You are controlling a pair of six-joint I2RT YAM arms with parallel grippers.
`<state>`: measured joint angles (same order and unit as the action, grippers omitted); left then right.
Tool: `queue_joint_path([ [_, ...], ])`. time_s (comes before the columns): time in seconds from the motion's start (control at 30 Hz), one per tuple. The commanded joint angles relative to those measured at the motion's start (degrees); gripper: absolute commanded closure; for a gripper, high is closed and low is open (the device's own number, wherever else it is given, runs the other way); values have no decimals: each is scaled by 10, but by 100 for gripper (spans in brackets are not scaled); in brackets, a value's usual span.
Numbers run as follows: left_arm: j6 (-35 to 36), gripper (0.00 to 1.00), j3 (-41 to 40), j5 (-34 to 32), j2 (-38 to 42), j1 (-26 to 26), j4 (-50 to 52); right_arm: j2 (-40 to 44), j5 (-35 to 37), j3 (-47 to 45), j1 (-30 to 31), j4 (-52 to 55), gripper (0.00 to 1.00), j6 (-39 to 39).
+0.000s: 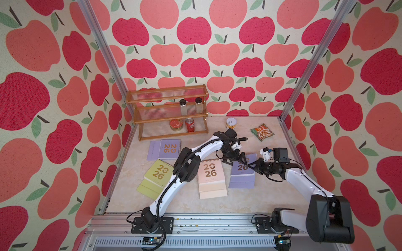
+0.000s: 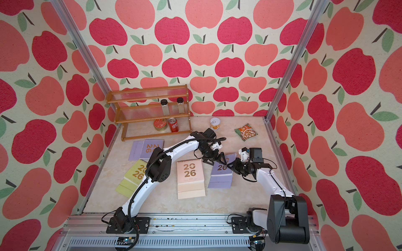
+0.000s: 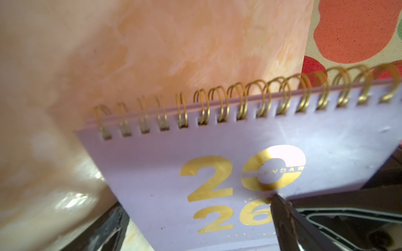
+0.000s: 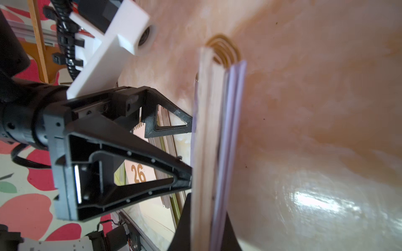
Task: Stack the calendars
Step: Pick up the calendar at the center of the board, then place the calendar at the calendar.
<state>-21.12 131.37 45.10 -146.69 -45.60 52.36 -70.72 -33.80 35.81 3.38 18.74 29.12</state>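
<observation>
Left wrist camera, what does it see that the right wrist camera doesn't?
Only the left wrist view shows the front of the lilac calendar with its gold 20 26. Only the right wrist view shows the whole open left gripper against that front, the page edges, and a pink calendar behind. Both show the lilac calendar, its gold rings and the table.

Gold "20 26" — on lilac calendar [image 1: 241, 178], yellow-green calendar [image 1: 158, 173], pink calendar [image 1: 210, 173].
</observation>
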Motion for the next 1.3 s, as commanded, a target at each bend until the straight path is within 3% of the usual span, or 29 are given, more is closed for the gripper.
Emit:
queue_joint_path([
  [0.0, 9, 3, 0, 3, 11, -1, -26, 20, 18, 40, 8, 30, 100, -32],
  [0.13, 14, 3, -13, -25, 46, 14, -55, 63, 47, 74, -9, 75, 100, -62],
  [0.27, 31, 2, -36, -72, 106, 32, -95, 85, 31, 110, -34, 105, 100, -85],
  [0.4, 41, 2, -112, -106, 199, 61, -164, 90, 7, 132, -36, 102, 100, -94],
  [0.5, 52, 0, -198, -150, 282, 82, -215, 78, -55, 129, -31, 54, 100, -70],
  [0.8, 64, 0, -452, -235, 527, 166, -319, -5, -144, 134, 100, -79, 100, -7],
  [1.07, 62, 0, -572, -261, 645, 232, -315, -77, -143, 104, 193, -214, 100, 72],
  [1.27, 56, 0, -616, -260, 685, 264, -312, -146, -149, 110, 245, -315, 100, 137],
])
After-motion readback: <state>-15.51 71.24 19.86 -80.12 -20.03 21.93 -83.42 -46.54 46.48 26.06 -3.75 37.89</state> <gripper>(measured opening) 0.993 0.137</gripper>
